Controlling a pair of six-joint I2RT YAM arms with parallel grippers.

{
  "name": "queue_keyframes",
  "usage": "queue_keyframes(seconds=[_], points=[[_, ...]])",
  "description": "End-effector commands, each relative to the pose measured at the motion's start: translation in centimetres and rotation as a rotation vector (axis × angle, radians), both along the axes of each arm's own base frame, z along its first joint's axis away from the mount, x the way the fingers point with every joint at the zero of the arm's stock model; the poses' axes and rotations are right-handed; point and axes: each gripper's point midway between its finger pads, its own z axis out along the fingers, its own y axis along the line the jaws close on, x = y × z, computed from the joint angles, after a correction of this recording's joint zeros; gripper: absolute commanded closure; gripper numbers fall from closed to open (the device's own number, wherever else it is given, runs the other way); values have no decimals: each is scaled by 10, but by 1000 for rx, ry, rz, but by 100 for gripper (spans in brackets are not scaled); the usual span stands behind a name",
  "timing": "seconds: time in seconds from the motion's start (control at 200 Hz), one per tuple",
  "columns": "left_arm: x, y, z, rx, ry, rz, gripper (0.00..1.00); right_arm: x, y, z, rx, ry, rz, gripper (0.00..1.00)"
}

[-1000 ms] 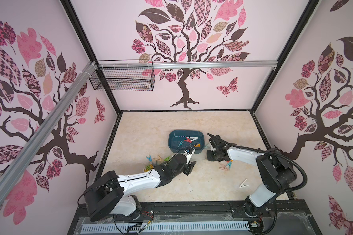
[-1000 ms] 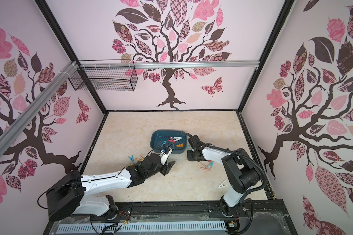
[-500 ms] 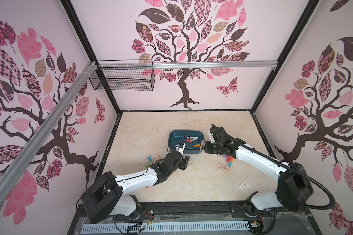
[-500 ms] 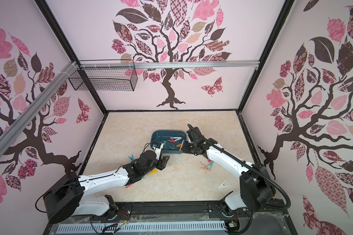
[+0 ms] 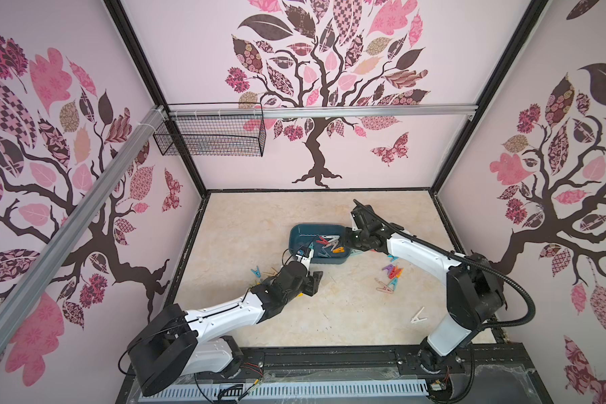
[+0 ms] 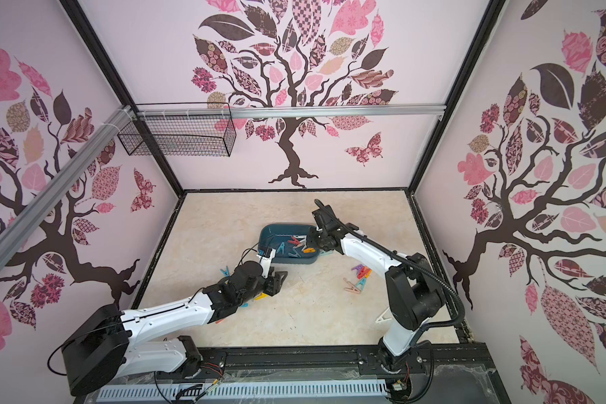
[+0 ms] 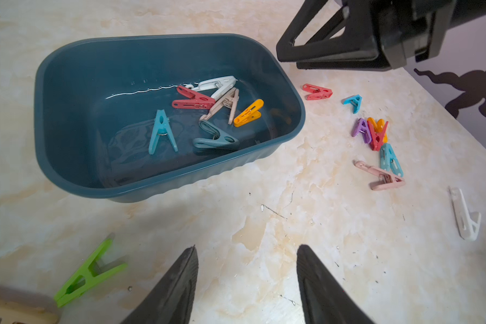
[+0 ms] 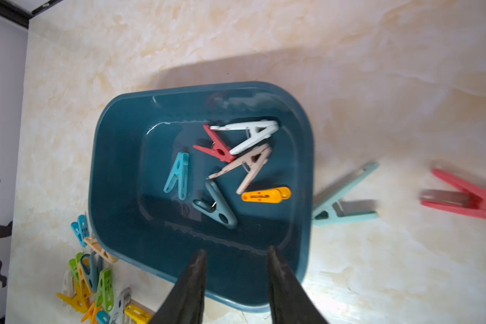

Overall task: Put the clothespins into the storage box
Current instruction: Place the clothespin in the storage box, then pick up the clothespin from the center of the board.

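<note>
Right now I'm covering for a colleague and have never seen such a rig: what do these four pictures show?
Two white robot arms with pincer grippers put pegs into a blue box. Two pictures look down from two overhead cameras; the other two come from cameras on the wrists. Six pegs lie inside; loose pegs lie on the table either side of it. The left gripper is open over bare table; the right gripper is open above the box. Neither holds anything.
</note>
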Motion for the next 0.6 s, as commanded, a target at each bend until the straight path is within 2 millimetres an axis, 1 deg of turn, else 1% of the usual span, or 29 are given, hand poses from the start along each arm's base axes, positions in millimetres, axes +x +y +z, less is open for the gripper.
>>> queue_keyframes(seconds=[0.0, 0.06, 0.11, 0.17, 0.255, 0.28, 0.395, 0.47, 0.595], points=[[-10, -21, 2, 42, -84, -150, 40, -10, -44, -8, -60, 16, -111, 60], [-16, -34, 3, 115, -168, -216, 38, -13, -53, -15, -78, 20, -141, 60], [-18, -43, -2, 188, -198, -248, 37, -11, -59, -18, -97, 16, -167, 59], [-16, -51, -12, 229, -172, -259, 36, -5, -65, -23, -119, 10, -207, 58], [-17, -62, -24, 219, -139, -275, 36, 7, -71, -33, -125, 23, -254, 58], [-19, -66, -26, 215, -137, -283, 36, 10, -71, -36, -123, 29, -261, 58], [-26, -78, -33, 222, -127, -335, 23, 26, -66, -46, -120, 36, -274, 58], [-30, -81, -37, 228, -122, -359, 22, 35, -63, -54, -122, 45, -283, 59], [-33, -83, -37, 220, -120, -377, 23, 46, -60, -65, -126, 60, -294, 60]])
